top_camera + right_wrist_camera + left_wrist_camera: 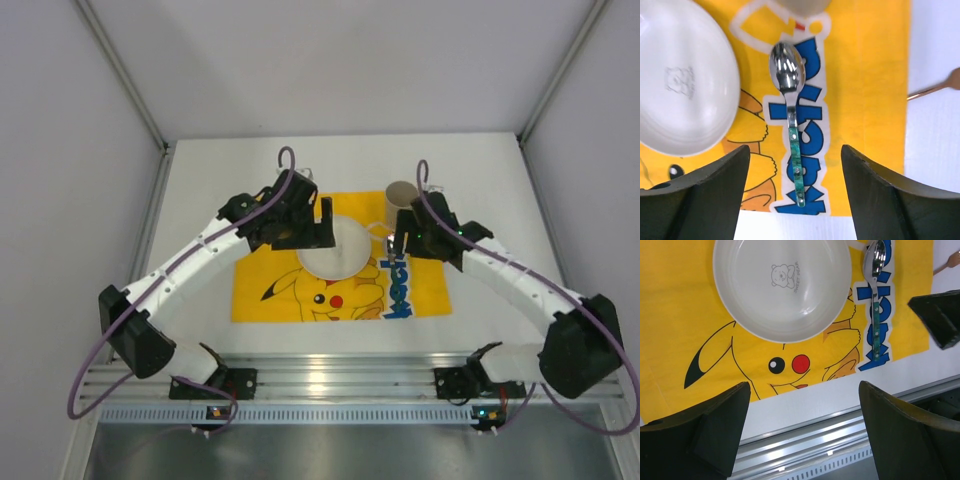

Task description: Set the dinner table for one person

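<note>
Biggest worry imo: right gripper (792, 157) hovered over spoon (790, 95), jaws apart, nothing clamped. Sloppy pull-out could clip handle and skew spoon, or bump cup (402, 198) just beyond. Left gripper (804, 390) was wide apart too, empty, by plate (782, 287). Dinner table (490, 180) lay under mat (865, 100). Bare white strip showed right of right gripper, stray utensil handle (935, 89) on it.

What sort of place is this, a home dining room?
Most likely a robot lab workcell, not a home: white tabletop edged by aluminium rails, plain partition walls, left arm and right arm bolted at its edge.
</note>
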Controlling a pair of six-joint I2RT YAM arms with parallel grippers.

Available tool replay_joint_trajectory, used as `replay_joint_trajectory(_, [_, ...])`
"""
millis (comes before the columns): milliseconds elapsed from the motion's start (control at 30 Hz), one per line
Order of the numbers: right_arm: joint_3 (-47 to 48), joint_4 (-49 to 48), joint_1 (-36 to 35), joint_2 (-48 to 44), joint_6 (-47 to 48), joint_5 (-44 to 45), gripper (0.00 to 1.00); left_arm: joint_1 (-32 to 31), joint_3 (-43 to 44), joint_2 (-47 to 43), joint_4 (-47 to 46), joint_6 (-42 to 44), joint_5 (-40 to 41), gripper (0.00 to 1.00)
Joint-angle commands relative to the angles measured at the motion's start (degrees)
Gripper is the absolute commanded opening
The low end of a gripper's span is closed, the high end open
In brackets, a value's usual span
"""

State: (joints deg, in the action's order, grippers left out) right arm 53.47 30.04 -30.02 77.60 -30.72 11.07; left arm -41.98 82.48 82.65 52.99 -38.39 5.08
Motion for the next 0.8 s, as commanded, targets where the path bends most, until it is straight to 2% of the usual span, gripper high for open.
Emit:
replay_joint_trajectory(0, [3.1,5.4,4.3,-8.2,-2.1,2.6,0.74,0.2,-1.5,-0.7,-5.0,0.2,-1.4,0.95])
replay_joint_trajectory(133, [0.2,7.0,15.8,-12.3,-3.9,-1.9,0.76,0.1,-4.7,-1.4,-7.7,0.2,-2.0,0.94])
replay_joint_trajectory(333, [-3.9,8.8,27.3,-8.5,-7.2,-7.7,0.75,0.2,-8.2,-1.4,-11.7,1.6,-3.7,0.95])
replay_joint_trajectory(433, [-2.9,8.8,29.5,-4.5,-7.5,-8.6,0.73,0.2,-9.3,-1.0,-12.7,2.6,-4.6,0.94])
replay_joint_trajectory(767, [3.9,5.7,29.6,10.2,-9.9,-6.1,0.68,0.4,-10.2,2.2,-16.3,4.9,-8.2,0.95])
